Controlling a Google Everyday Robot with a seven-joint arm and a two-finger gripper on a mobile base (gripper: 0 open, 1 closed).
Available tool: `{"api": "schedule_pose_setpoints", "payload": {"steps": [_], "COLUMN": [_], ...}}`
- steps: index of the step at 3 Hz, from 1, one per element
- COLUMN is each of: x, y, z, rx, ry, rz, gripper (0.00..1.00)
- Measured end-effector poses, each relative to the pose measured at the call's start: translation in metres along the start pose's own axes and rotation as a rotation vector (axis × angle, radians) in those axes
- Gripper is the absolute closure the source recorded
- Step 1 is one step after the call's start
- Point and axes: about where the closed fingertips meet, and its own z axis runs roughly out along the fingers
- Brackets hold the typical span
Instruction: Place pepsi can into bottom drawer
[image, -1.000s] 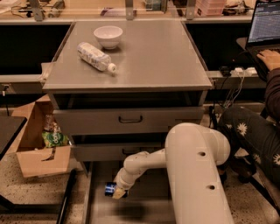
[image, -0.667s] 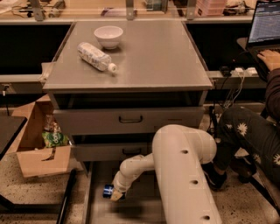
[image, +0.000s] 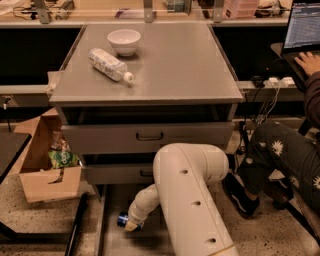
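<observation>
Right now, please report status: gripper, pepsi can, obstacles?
Gripper low inside open bottom drawer. Pepsi can at its tip, down in the drawer. Arm hides part of drawer; no obstacle seen.

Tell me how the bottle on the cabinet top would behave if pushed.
The bottle lies on its side, so it would probably roll across the flat cabinet top. It looks like thin plastic, so likely light and squashy. The gripper is low over the bottom drawer, at the pepsi can.
</observation>
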Motion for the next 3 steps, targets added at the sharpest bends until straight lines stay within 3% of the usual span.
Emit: {"api": "schedule_pose_setpoints", "payload": {"steps": [1, 2, 3], "x": [-0.0001, -0.0001, -0.0001], "y": [0.0, 0.0, 0.0], "z": [0.0, 0.0001, 0.0001], "rx": [0.0, 0.0, 0.0], "ry": [0.0, 0.0, 0.0], "rz": [0.0, 0.0, 0.0], "gripper": [0.74, 0.43, 0.2]}}
